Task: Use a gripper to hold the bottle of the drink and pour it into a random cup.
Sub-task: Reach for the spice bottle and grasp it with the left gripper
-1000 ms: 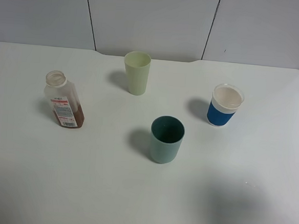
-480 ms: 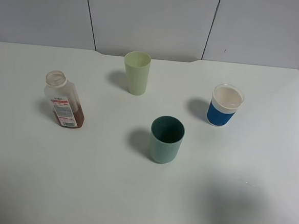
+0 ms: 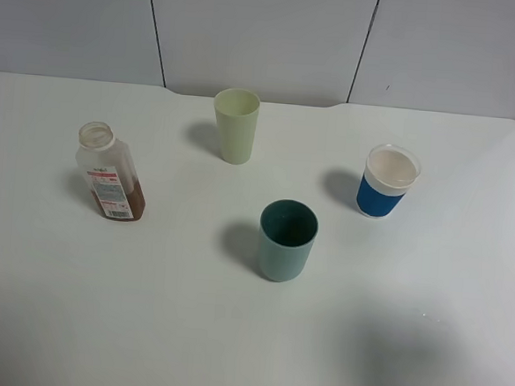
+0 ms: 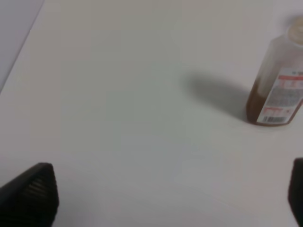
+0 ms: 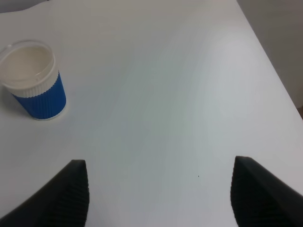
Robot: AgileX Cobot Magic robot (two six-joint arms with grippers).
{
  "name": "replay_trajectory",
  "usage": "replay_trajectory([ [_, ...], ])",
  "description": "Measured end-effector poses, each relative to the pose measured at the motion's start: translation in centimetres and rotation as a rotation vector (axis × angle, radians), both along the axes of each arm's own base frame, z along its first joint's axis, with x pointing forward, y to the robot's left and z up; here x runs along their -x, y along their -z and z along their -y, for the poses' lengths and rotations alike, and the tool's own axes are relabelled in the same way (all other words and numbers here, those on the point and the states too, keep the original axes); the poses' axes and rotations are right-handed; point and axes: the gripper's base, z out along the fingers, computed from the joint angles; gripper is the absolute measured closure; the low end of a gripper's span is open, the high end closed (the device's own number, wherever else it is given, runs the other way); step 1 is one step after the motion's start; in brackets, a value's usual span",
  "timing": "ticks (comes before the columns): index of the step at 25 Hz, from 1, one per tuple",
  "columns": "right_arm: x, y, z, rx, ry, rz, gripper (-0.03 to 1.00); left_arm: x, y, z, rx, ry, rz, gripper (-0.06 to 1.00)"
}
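Note:
The bottle (image 3: 109, 172) stands upright and uncapped at the table's left, clear with a white and red label. The reddish-brown drink (image 3: 126, 206) fills only its bottom. The pale yellow-green cup (image 3: 236, 125) stands upright at the back centre, apart from the bottle. Neither arm shows in the exterior high view. In the left wrist view the bottle (image 4: 278, 80) stands some way ahead of my left gripper (image 4: 165, 198), whose jaws are wide apart and empty. My right gripper (image 5: 163, 189) is only part open and empty over bare table.
A teal cup (image 3: 287, 240) stands in the middle of the white table (image 3: 143, 309). A white-rimmed blue cup (image 3: 388, 181) stands at the right, also in the right wrist view (image 5: 34, 80). The table's right edge (image 5: 272, 71) is near the right gripper.

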Motion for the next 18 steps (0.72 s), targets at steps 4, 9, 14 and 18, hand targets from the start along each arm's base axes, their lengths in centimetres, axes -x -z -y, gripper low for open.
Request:
replay_trajectory([
  [4, 0.0, 0.0, 0.0, 0.0, 0.0, 0.0, 0.33, -0.1, -1.3, 0.1, 0.006, 0.007, 0.049, -0.03],
  [9, 0.0, 0.0, 0.0, 0.0, 0.0, 0.0, 0.33, -2.0, -1.6, 0.1, -0.039, 0.043, -0.058, -0.03],
  [14, 0.0, 0.0, 0.0, 0.0, 0.0, 0.0, 0.33, -4.4, -1.4, -0.1, -0.154, 0.119, -0.184, -0.03],
  [18, 0.0, 0.0, 0.0, 0.0, 0.0, 0.0, 0.33, -6.2, -1.3, -0.2, -0.214, 0.167, -0.229, -0.03],
])
